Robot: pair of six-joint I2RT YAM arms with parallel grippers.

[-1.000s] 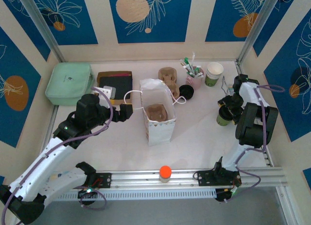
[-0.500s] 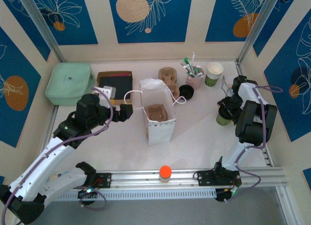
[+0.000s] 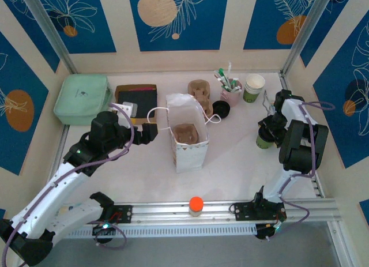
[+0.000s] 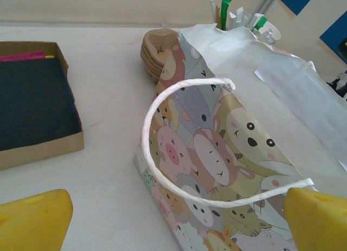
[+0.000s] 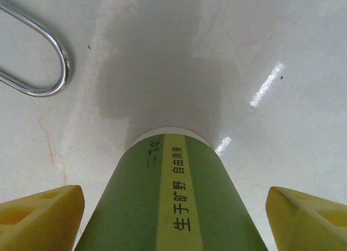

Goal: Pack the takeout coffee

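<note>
The takeout coffee (image 3: 264,140) stands at the right of the table, a green-banded paper cup (image 5: 168,207) with its lid hidden under my wrist. My right gripper (image 3: 268,128) reaches down over it and is open. Its yellow fingers (image 5: 43,216) stand on either side of the cup wall, with a gap on each side. The cartoon-animal paper bag (image 3: 187,141) stands open mid-table with a brown pulp piece inside. My left gripper (image 3: 147,133) is open beside the bag (image 4: 217,153), and its white rope handle (image 4: 154,164) loops between the fingers.
Along the back are a mint lidded box (image 3: 82,98), a brown tray (image 3: 136,97), a pulp cup carrier (image 3: 199,91), a pink holder of stirrers (image 3: 230,95), a lidless cup (image 3: 253,87) and a black lid (image 3: 221,109). An orange-capped bottle (image 3: 196,205) stands at the front rail. A wire loop (image 5: 38,61) lies near the cup.
My right gripper has shifted slightly and its fingers have drawn in a little toward the cup. The left arm and the bag have not moved.
</note>
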